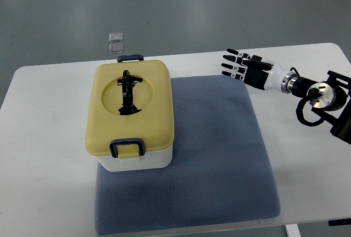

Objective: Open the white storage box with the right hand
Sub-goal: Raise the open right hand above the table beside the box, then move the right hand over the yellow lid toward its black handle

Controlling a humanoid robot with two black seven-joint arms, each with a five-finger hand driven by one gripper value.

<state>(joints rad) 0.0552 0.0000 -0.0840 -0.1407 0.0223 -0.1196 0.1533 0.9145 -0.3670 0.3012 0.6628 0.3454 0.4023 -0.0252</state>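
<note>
The white storage box (131,157) sat closed under its yellow lid (131,108) on the blue mat (219,154); both latches looked fastened. The right hand (241,66) hovered well apart, fingers spread, holding nothing

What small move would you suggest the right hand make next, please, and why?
Probably reach left toward the box. The right hand hovers open over the mat's far right corner, clear of the box, whose yellow lid is on with both latches down.
</note>
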